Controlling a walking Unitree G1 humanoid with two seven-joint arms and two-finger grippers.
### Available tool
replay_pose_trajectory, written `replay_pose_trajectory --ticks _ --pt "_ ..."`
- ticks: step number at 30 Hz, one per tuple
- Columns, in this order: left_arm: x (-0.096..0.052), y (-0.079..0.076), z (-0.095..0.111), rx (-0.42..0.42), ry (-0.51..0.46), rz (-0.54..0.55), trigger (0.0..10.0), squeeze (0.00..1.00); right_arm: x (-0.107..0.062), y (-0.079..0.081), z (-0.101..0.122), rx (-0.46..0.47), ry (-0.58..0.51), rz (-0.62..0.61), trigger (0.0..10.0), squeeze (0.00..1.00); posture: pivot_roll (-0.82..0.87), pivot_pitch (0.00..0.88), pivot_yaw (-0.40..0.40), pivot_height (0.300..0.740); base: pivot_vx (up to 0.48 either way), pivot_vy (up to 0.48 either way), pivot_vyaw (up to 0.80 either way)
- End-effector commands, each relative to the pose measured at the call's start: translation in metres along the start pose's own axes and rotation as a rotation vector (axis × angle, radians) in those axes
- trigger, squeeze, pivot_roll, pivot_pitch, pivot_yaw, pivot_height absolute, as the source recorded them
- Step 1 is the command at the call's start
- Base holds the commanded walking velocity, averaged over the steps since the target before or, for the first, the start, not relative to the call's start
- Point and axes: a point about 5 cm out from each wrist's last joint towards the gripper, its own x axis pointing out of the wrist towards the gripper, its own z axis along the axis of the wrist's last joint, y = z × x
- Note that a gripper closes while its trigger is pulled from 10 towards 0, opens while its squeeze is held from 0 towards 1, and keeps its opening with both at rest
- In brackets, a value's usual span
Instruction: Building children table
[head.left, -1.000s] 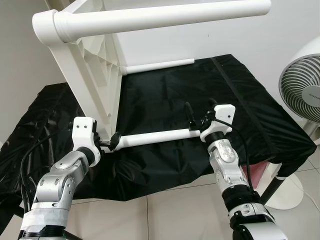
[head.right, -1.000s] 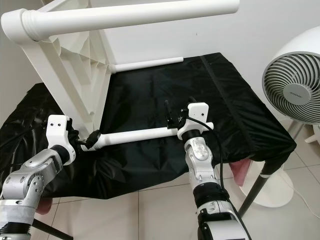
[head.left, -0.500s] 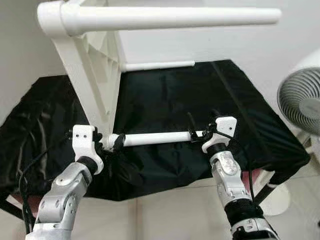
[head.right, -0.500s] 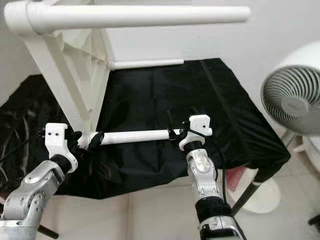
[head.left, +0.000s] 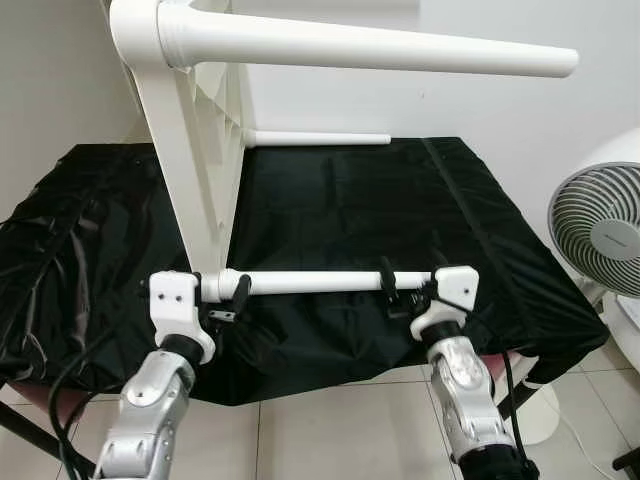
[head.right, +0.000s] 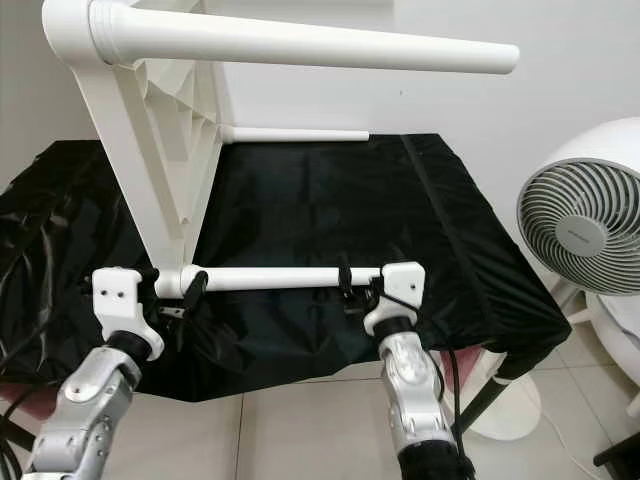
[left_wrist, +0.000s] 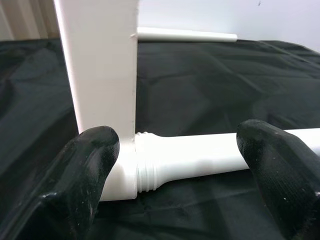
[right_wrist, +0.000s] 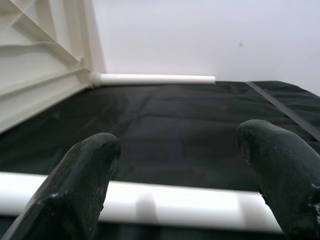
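Standing on edge near the black-covered worktop's left side, the tabletop is cut off above. At its front corner the left gripper has its jaws apart, straddling the near leg at its threaded end — contact unclear. The right gripper straddles the leg's free end likewise. A fan is cropped at right.

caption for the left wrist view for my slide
Left gripper fingers straddle the white table leg at its threaded end, beside the tabletop corner.
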Motion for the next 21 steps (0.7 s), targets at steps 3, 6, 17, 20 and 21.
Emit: replay_pose_trajectory --ticks 3,6,17,20,21 --pt "-0.002 0.002 -0.003 -0.003 -0.008 0.095 10.0 0.0 -0.004 0.005 0.0 0.005 0.007 -0.009 10.0 0.0 0.05 0.0 0.021 0.74 0.0 0.0 0.0" --pt "-0.006 0.0 -0.012 -0.041 0.014 0.106 10.0 0.0 -0.012 0.007 -0.004 0.01 0.028 -0.025 10.0 0.0 0.04 0.0 0.03 0.74 0.0 0.0 0.0" --pt "-0.003 0.003 -0.032 0.012 0.062 0.113 10.0 0.0 -0.018 0.016 -0.014 0.019 0.072 -0.025 10.0 0.0 0.04 0.0 0.048 0.74 0.0 0.0 0.0" --pt "0.0 0.002 -0.032 -0.006 0.045 0.073 10.0 0.0 -0.014 0.019 -0.011 0.025 0.065 -0.024 10.0 0.0 0.03 0.0 0.048 0.74 0.0 0.0 0.0" --pt "0.0 0.002 -0.032 -0.006 0.045 0.073 10.0 0.0 -0.014 0.019 -0.011 0.025 0.065 -0.024 10.0 0.0 0.03 0.0 0.048 0.74 0.0 0.0 0.0"
